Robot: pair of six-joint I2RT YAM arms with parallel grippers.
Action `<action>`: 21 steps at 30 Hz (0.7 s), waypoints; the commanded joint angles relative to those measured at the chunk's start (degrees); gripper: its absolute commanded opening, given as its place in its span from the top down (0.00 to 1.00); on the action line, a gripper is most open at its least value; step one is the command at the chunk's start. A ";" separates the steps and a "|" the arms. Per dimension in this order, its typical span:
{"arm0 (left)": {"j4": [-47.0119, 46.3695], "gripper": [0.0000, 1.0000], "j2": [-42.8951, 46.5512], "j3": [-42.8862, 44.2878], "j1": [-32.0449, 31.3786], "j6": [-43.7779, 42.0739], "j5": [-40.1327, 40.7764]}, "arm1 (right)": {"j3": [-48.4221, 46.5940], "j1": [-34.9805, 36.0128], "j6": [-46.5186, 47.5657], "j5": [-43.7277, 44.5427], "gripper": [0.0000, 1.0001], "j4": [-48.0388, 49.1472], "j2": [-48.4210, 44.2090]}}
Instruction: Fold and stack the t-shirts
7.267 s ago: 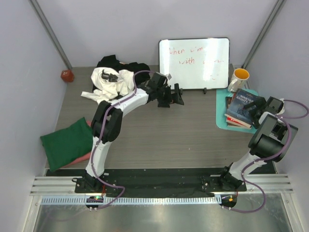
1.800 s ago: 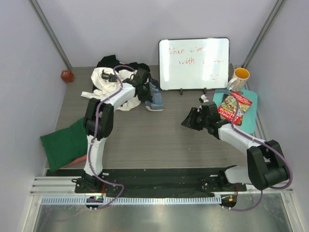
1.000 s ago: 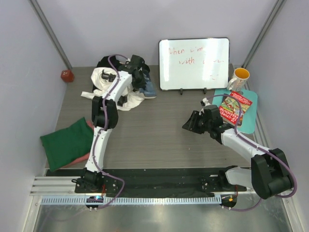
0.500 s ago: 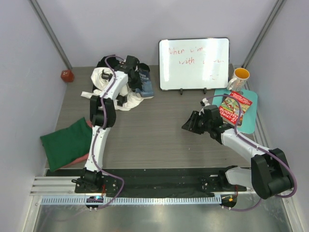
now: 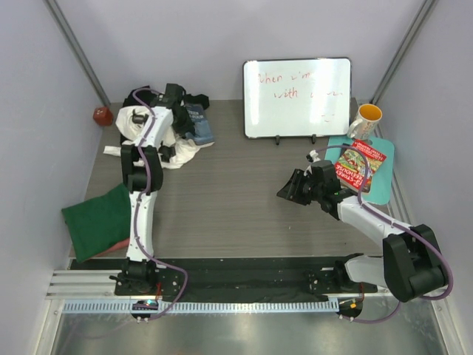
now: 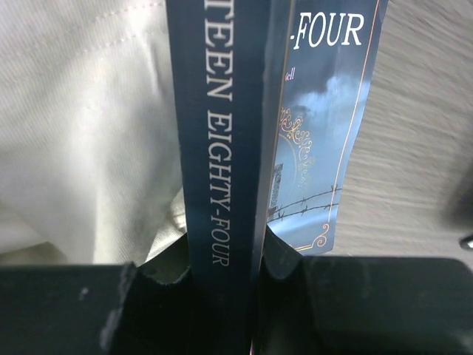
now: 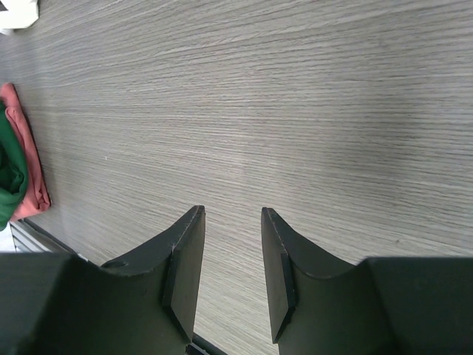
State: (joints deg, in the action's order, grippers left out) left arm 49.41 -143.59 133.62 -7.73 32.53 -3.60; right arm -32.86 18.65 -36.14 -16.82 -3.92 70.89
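Tool point(image 6: 222, 265) of outstretched left arm around book point(image 6: 222, 148), by white t-shirt point(image 6: 89, 133).

Both arms had white shell links and black joint housings: left arm point(image 5: 139, 222), right arm point(image 5: 362, 214). A purple cable looped along each one from black base to wrist. Left gripper point(image 6: 222, 270) and right gripper point(image 7: 230, 259) had matte black, wedge-shaped fingers
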 commanded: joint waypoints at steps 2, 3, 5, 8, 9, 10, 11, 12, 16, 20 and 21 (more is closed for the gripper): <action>2.98 1.00 2.17 -2.66 3.68 -1.95 7.21 | -0.45 0.24 -0.69 -1.02 0.59 2.69 0.03; 1.32 1.00 2.35 -3.10 3.60 -2.12 4.24 | -0.54 0.24 -0.60 -1.02 0.58 2.69 0.30; -0.09 1.00 3.14 -4.51 3.33 -2.12 2.12 | -0.62 0.24 -0.51 -1.11 0.58 2.69 0.47; -1.42 1.00 2.79 -3.81 1.76 -4.05 0.78 | -0.45 0.24 -0.51 -1.02 0.58 2.78 0.47; -0.46 1.00 2.35 -2.94 0.62 -5.71 1.04 | -0.36 0.33 -0.51 -1.02 0.59 2.78 0.47; 0.16 1.00 1.91 -0.93 0.00 -6.60 1.13 | -0.45 0.24 -0.51 -1.11 0.58 2.78 0.47; 0.68 1.00 1.39 0.14 -1.31 -7.30 1.22 | -0.36 0.24 -0.51 -1.02 0.59 2.95 0.47; 1.47 1.00 0.60 1.63 -2.02 -8.96 1.05 | -0.36 0.33 -0.51 -1.02 0.58 2.87 0.65; 0.87 1.00 0.24 1.64 -5.36 -11.35 -1.49 | -0.27 0.24 -0.42 -1.11 0.58 3.04 1.09; 0.78 1.00 -1.69 1.99 -8.18 -11.18 -1.59 | -0.10 0.24 -0.42 -1.37 0.59 3.57 1.44; 0.95 1.00 -2.22 2.17 -8.27 -10.74 -1.68 | -0.01 0.24 -0.42 -1.46 0.59 3.57 1.35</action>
State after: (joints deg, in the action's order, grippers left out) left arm 48.93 -142.85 134.19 -13.45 24.34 -3.75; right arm -32.86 18.65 -36.34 -17.32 -2.94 72.25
